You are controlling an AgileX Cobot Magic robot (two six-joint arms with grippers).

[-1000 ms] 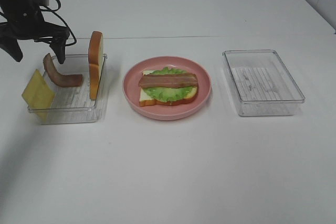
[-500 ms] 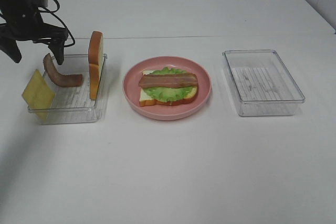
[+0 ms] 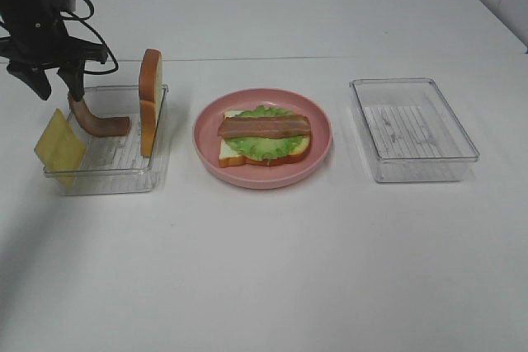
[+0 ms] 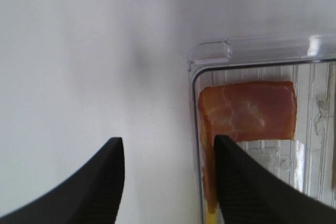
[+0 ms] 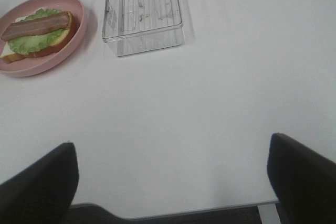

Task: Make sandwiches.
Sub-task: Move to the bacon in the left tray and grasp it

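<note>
On the pink plate lies a partly built sandwich: a bread slice, green lettuce and a bacon strip on top. The left clear tray holds a curled bacon strip, an upright bread slice and a yellow cheese square leaning at its left wall. My left gripper hovers over the bacon's raised end, half open and closing. In the left wrist view its gripper straddles the tray's wall, one finger beside the bacon. My right gripper is wide open over bare table.
An empty clear tray sits right of the plate and also shows in the right wrist view as the tray beside the plate. The white table stretches bare in front. The left arm's cables hang behind the left tray.
The left gripper's jaws have narrowed over the bacon's raised end. Plate, trays and food have not moved.
</note>
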